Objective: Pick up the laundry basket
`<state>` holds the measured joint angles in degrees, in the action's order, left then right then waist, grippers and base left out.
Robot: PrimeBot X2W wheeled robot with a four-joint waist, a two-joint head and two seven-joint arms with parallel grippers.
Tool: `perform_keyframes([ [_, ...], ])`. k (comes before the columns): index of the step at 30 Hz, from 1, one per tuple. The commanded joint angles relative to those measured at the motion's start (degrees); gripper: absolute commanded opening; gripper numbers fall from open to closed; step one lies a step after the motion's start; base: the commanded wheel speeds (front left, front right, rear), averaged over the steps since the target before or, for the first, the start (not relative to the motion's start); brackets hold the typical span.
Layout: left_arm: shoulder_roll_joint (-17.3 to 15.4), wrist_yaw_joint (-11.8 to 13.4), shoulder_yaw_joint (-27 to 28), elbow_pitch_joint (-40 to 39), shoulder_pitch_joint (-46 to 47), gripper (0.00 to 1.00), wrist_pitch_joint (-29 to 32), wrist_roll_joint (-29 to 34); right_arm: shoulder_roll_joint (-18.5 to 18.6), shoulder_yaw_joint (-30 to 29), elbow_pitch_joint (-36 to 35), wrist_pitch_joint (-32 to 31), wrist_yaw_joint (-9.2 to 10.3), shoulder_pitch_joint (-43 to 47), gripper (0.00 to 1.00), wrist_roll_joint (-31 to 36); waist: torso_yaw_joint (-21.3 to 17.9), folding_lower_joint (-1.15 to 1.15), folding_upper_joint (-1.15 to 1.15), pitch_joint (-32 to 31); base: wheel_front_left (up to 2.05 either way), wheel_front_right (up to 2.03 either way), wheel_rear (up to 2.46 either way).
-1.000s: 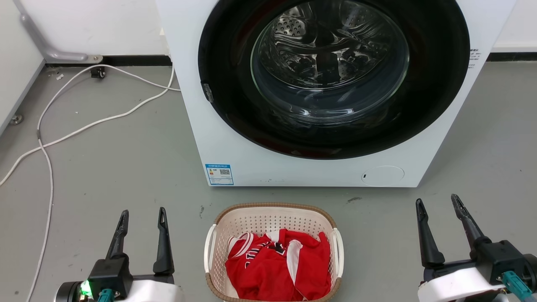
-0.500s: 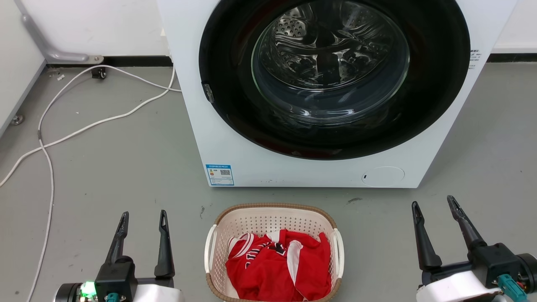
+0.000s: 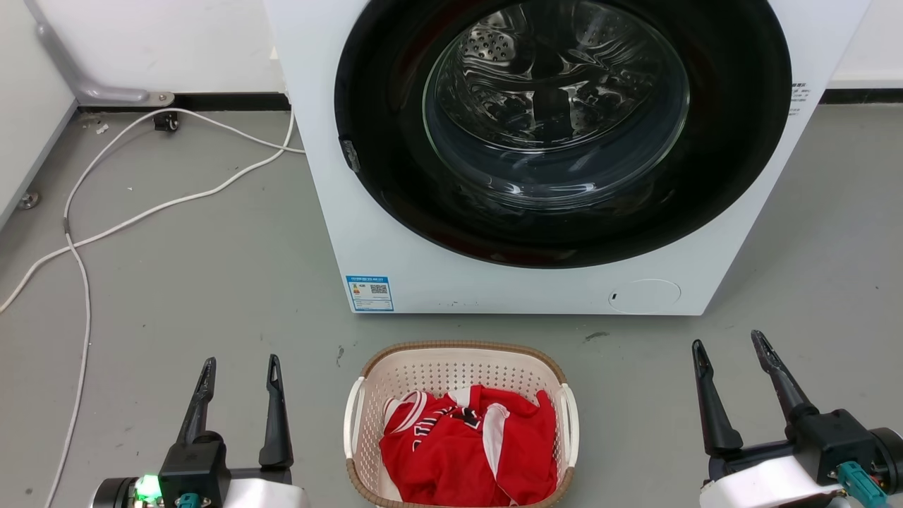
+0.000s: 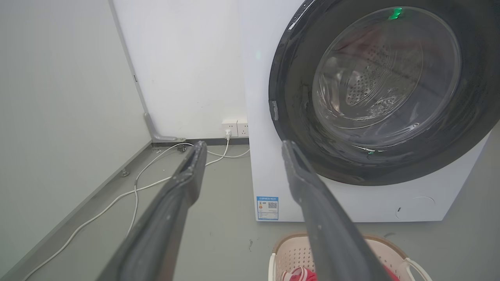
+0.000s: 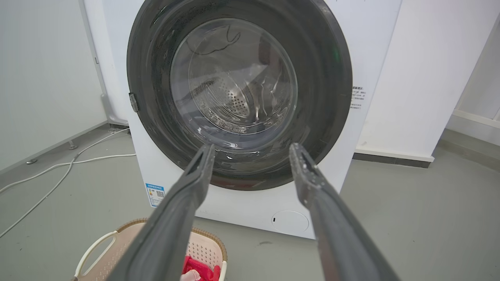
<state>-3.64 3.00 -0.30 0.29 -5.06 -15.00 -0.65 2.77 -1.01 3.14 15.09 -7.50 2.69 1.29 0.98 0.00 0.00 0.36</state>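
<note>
Barely anything has shifted over the last second: the right gripper (image 3: 726, 339) and the left gripper (image 3: 240, 358) have stayed practically still. Both sets of jaws stand apart, holding nothing, fingers pointing toward the washer (image 3: 494, 289). Between them, apart from either, the laundry basket (image 3: 437, 370) sits on the grey floor (image 3: 211, 296) just in front of the washer's round glass door, a red garment (image 3: 469, 451) heaped inside. White cables (image 3: 141, 219) trail across the floor off to the left.
</note>
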Motion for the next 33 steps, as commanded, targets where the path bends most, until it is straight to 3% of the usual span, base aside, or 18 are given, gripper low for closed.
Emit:
perform_keyframes([
  [1, 0.03, -0.28, 0.13, 0.12, -0.46, 1.0, -0.28, 0.31, 0.19, 0.04, -0.03, 0.12, 0.02, 0.4, 1.0, -0.1, 0.0, 0.0, 0.0, 0.05, 0.0, 0.0, 0.0],
  [16, 0.33, -1.56, 1.65, 3.03, 2.51, 1.0, -0.22, -1.23, 0.18, 1.21, 1.13, 0.12, 0.02, -0.81, 1.0, 0.69, 0.4, 0.0, 0.0, 1.5, 0.0, 0.0, 0.0],
  [23, 0.38, -3.97, 2.81, 8.03, 6.89, 1.0, -0.22, -1.9, 0.15, 4.42, 5.66, 0.1, 0.03, -4.03, 1.0, 1.3, 0.62, 0.0, 0.0, 5.15, 0.0, 0.0, 0.0],
  [33, -0.68, -8.17, 2.84, 21.35, 15.76, 1.0, -0.22, -2.42, 0.15, 9.98, 15.2, 0.11, 0.03, -13.83, 1.0, 3.7, 0.04, 0.0, 0.0, 13.1, 0.0, 0.0, 0.0],
])
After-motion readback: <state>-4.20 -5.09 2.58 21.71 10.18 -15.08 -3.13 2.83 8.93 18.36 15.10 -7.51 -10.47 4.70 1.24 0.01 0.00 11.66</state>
